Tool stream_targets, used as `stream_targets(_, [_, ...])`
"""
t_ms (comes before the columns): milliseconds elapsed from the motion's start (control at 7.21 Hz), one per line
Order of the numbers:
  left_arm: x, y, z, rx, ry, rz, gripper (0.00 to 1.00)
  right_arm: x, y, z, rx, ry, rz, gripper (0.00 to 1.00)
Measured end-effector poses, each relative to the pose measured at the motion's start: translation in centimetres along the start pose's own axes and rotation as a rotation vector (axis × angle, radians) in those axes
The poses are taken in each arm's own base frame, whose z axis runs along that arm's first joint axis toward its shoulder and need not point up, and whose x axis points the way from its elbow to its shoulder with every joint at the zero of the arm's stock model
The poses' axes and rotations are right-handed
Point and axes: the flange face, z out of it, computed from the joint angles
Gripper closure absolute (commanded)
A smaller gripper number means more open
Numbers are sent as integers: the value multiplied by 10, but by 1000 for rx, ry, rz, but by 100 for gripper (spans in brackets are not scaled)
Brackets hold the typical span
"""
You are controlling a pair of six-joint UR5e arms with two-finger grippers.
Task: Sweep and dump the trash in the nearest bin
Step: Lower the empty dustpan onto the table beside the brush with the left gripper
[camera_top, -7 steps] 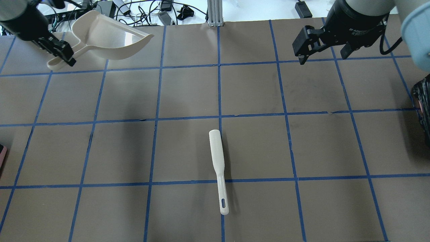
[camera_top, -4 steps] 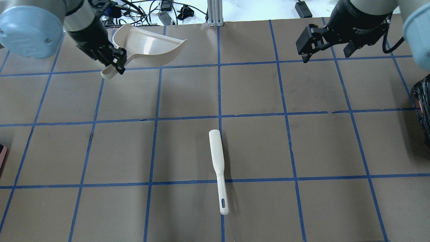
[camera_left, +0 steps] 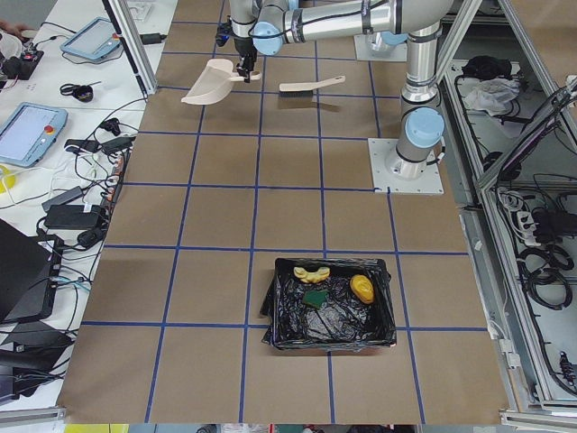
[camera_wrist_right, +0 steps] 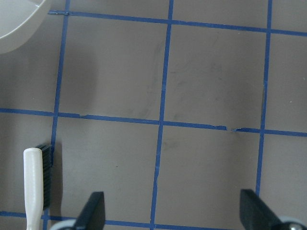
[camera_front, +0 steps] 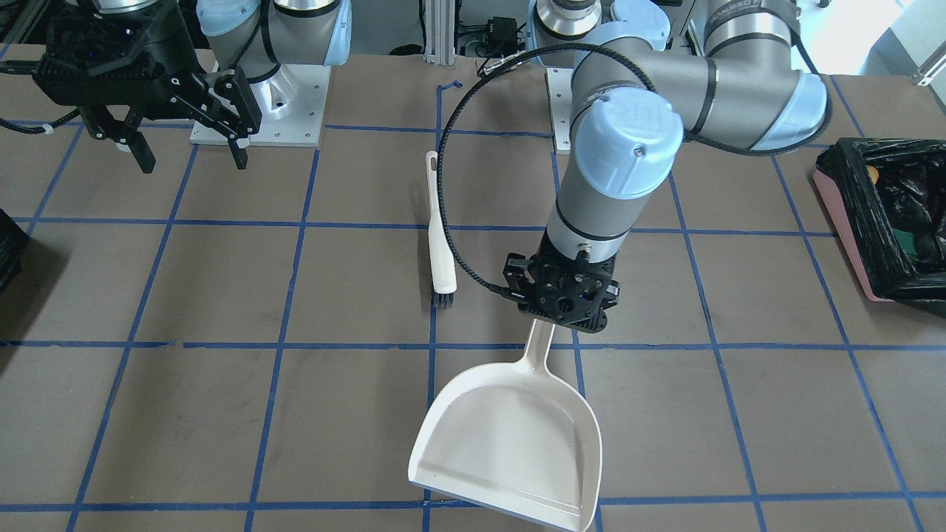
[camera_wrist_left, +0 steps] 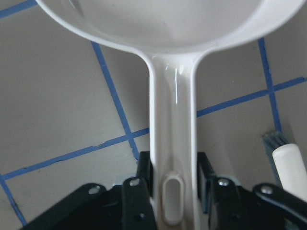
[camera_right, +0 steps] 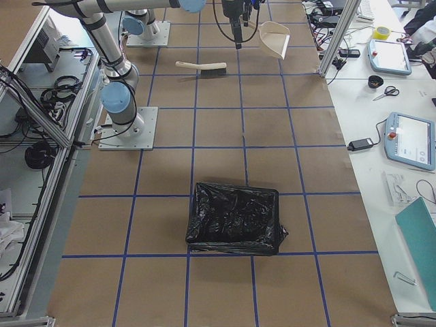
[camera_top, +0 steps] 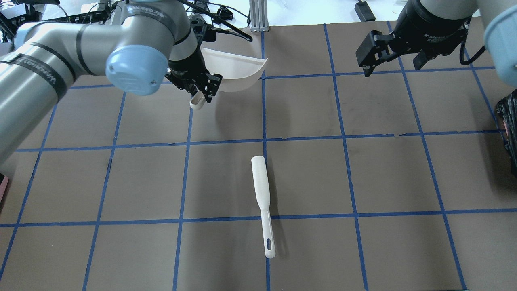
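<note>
Front-facing: shows the left gripper (camera_front: 565, 299) clamped shut on the handle of the empty dustpan (camera_front: 510, 436), wrist pointing down near mid-table beside the brush (camera_front: 442, 244) lying flat, and the right gripper (camera_front: 192, 164) spread wide, holding nothing. Overhead: shows the pan tilted and held clear of the table, forearm reaching in from the left. Left-end view: places the trash (camera_left: 363, 289) inside the black-lined bin (camera_left: 281, 311) — sweeping and dumping apparently done, only parking the pan likely left.
</note>
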Motion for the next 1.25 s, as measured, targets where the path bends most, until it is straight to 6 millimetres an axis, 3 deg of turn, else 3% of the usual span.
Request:
stream_targets(278, [42,0,32,14,2,-23,100,0,0,0,0,1,-1,0])
stream_targets(694, [82,-1,68,7,4,-17,100,1,0,1,-2,2,-54,0])
stream_targets(1249, [107,8,99,-16,4,7,100,1,-1,1,-4,2,-63,0])
